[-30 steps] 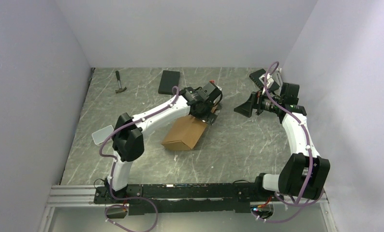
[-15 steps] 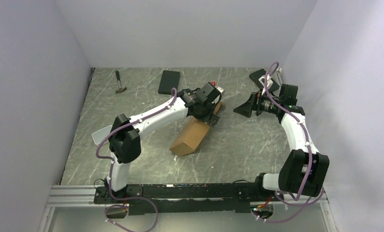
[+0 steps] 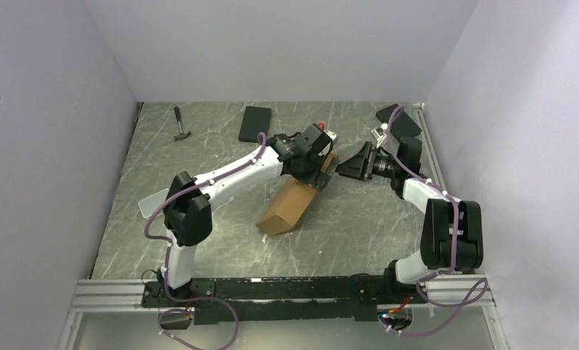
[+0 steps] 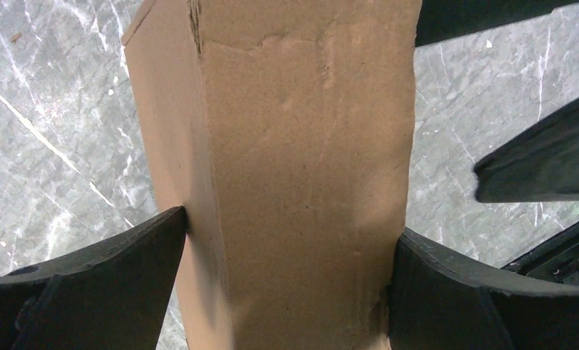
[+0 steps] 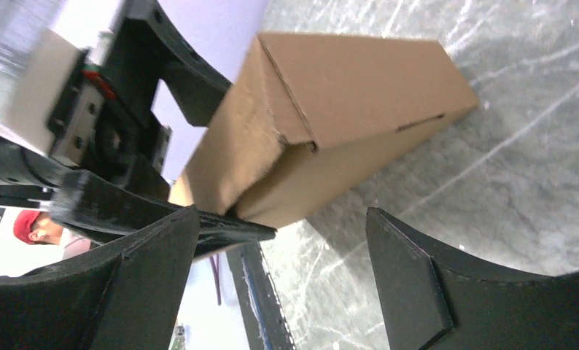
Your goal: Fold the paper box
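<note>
Where the paper box (image 3: 286,206) sits: just toward 6 o'clock of the middle of the desk (image 3: 359,226), tilted, with its near end resting on the desk and its far end lifted.
Left pincer (image 4: 290,233): pinching the paper box across its width at the lifted end, one finger pressed to each side of the cardboard.
Right pincer (image 5: 283,214): spread wide with nothing between its fingers, facing the lifted end from 3 o'clock, just beside the left pincer.
Box, changed: a second ago it was already tilted, but broad face up. It now stands on a narrower side, its length running from 1 o'clock down to 7 o'clock.
Right pincer, changed: a second ago it hung a little farther out toward 3 o'clock, a short way from the box. It has since come in to the lifted end.
Meaning for the task: the left side seems to be presenting that end for the right to work a flap or tab. Which one, I cannot tell.
Risk: a sideways push could pivot the box on its resting end.
</note>
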`<state>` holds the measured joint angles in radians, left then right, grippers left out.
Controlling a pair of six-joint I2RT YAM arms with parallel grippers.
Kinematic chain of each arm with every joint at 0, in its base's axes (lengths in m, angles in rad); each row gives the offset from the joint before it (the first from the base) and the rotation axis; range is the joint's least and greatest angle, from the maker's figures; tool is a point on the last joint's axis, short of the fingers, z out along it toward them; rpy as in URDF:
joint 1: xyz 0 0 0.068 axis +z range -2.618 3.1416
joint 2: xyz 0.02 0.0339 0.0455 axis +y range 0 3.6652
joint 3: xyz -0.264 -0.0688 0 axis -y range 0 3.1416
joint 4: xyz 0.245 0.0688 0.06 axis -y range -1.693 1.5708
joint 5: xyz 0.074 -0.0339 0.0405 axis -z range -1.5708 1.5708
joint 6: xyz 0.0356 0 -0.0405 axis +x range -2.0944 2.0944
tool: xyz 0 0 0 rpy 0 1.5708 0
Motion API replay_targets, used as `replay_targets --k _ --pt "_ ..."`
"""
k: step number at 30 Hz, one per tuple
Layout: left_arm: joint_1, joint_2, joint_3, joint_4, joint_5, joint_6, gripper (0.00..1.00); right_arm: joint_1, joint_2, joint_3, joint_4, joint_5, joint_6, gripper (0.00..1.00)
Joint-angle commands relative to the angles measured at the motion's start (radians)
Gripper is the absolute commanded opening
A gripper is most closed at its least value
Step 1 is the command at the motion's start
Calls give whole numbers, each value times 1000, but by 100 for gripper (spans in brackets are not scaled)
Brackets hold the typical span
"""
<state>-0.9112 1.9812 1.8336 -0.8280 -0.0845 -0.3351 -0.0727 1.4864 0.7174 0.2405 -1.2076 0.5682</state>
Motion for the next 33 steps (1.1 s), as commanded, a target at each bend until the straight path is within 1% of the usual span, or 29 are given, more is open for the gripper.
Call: replay_targets --k 1,5,7,8,9,11,13,15,18,20,23,26,33 --pt "22 30 -42 14 47 -13 95 7 0 7 286 -20 208 88" --pt "28 25 -40 18 70 -12 95 34 61 47 293 12 237 87" --pt "29 22 -42 22 75 -13 95 57 93 63 298 42 248 84" --pt "29 20 -44 25 82 -13 95 66 107 81 262 57 227 81" --pt "29 18 -46 28 95 -13 96 69 122 91 243 61 211 75" --pt "28 12 -51 36 116 -12 97 68 137 92 216 75 190 61" --pt "30 2 -61 58 140 -9 99 68 142 91 202 85 177 52" --pt "31 -6 -66 74 178 -6 100 68 147 94 190 90 169 46" --pt "32 -18 -66 97 251 1 100 68 155 99 182 92 160 42" --pt "32 -34 -66 114 290 5 99 69 161 104 165 97 146 42" --pt "32 -61 -69 140 328 0 99 68 174 112 143 103 130 40" --pt "32 -87 -74 158 360 -8 100 69 188 123 122 105 109 36" --pt "32 -125 -104 176 402 -26 100 68 177 128 86 114 76 36"
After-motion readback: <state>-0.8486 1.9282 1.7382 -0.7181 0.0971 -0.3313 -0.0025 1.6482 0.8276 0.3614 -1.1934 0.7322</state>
